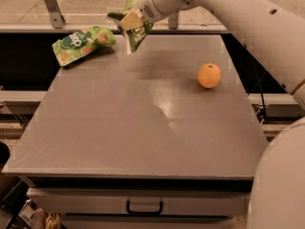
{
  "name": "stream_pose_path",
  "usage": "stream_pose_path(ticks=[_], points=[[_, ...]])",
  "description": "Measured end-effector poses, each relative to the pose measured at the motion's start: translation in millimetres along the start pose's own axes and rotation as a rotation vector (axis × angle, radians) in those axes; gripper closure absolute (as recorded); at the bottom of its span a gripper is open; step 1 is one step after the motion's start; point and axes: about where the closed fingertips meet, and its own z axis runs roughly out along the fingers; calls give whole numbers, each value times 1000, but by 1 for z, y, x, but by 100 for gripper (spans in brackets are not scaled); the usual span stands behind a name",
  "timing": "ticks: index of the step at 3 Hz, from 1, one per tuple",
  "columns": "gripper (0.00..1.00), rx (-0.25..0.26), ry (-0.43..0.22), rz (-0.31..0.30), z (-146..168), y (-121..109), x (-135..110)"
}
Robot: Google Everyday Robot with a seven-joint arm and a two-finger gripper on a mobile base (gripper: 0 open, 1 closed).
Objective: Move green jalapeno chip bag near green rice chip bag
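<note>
The green rice chip bag (81, 43), bright lime green with a dark round logo, lies at the table's far left corner. My gripper (131, 20) is opening on the green jalapeno chip bag (136, 35), an olive-green bag with white edges that hangs crumpled from the fingers. It is held just above the table's far edge, a short way right of the rice chip bag and apart from it. Most of the jalapeno bag's face is hidden by the gripper.
An orange (209, 75) sits on the grey table (143, 128) at the right. A drawer with a dark handle (144, 207) is under the front edge. A metal rail with posts (52, 6) runs behind the table.
</note>
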Motion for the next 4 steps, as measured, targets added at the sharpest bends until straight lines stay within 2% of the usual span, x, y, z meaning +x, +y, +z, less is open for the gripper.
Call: stream_pose_path(ticks=[3, 4], points=[[15, -10, 1, -2, 5, 5, -1], [0, -14, 1, -3, 7, 7, -1]])
